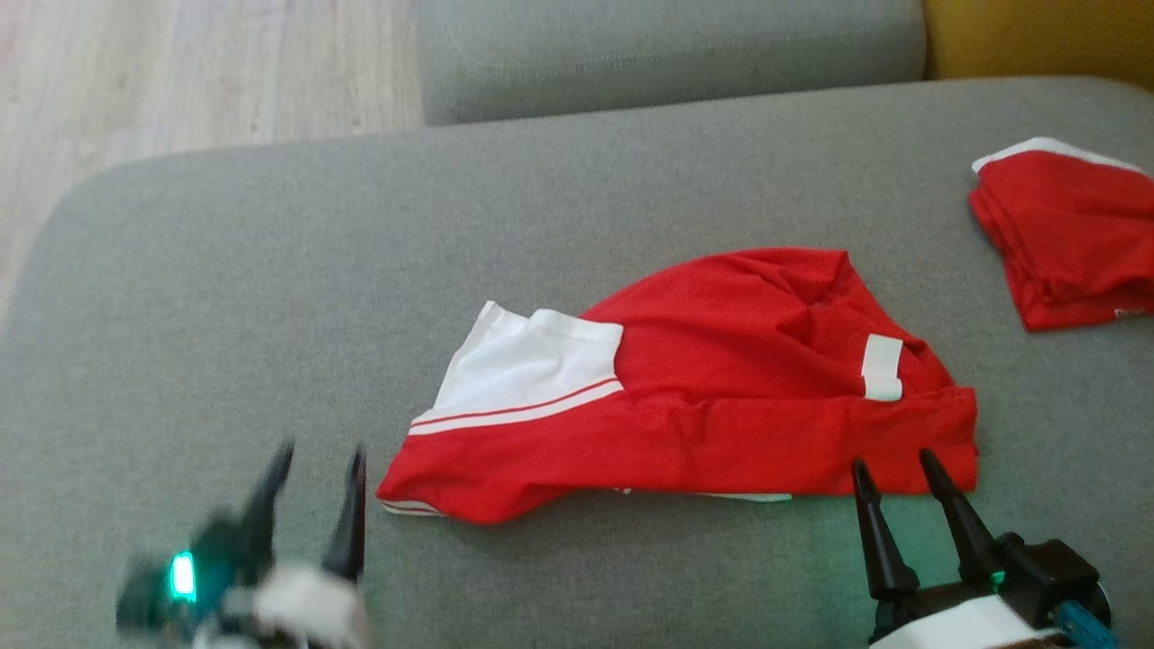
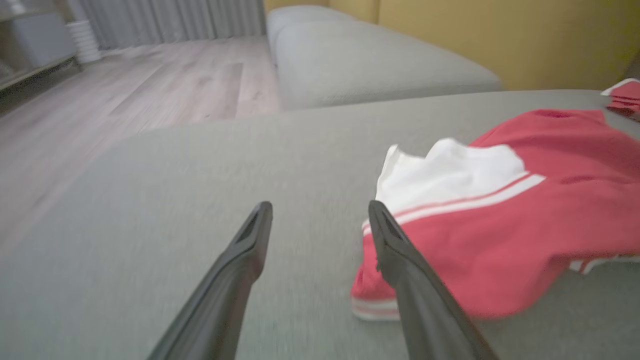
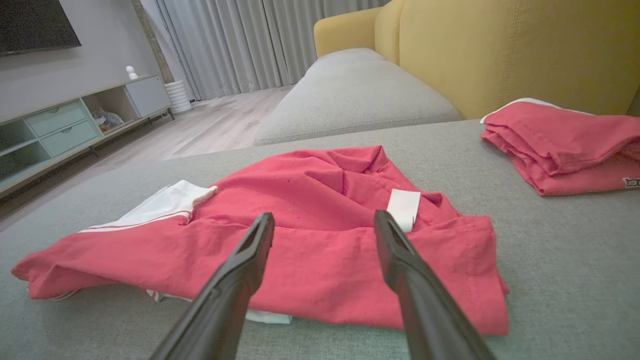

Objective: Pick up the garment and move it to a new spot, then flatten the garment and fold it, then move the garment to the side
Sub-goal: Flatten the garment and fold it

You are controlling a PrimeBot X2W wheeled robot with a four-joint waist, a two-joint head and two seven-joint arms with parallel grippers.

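The wood floor (image 1: 180,72) shows at 10 o'clock in the head view, beyond the grey cushion (image 1: 225,315) that carries everything.

The left claw (image 1: 322,451) sits at 7 o'clock, blurred. Its two fingers are spread and grasp nothing. It hangs over bare cushion just left of the garment's lower-left corner, and in its own wrist view the right finger (image 2: 400,260) overlaps that corner.

The garment (image 1: 703,397) lies rumpled from the centre toward 4 o'clock. It is red, and its 9 o'clock end is a white sleeve (image 1: 523,361) edged with a thin red stripe. A white tag (image 1: 882,367) shows toward its 3 o'clock end. Along the near edge a red band lies folded over the rest.

The right claw (image 1: 892,461) is at 5 o'clock, fingers parted and empty. Its tips are at the garment's near hem by the right corner — whether they touch the cloth I cannot tell.

At 2 o'clock, well apart from the garment, a folded red pile (image 1: 1064,243) rests at the cushion's right edge. A yellow backrest (image 1: 1037,36) fills the corner at 1 o'clock.
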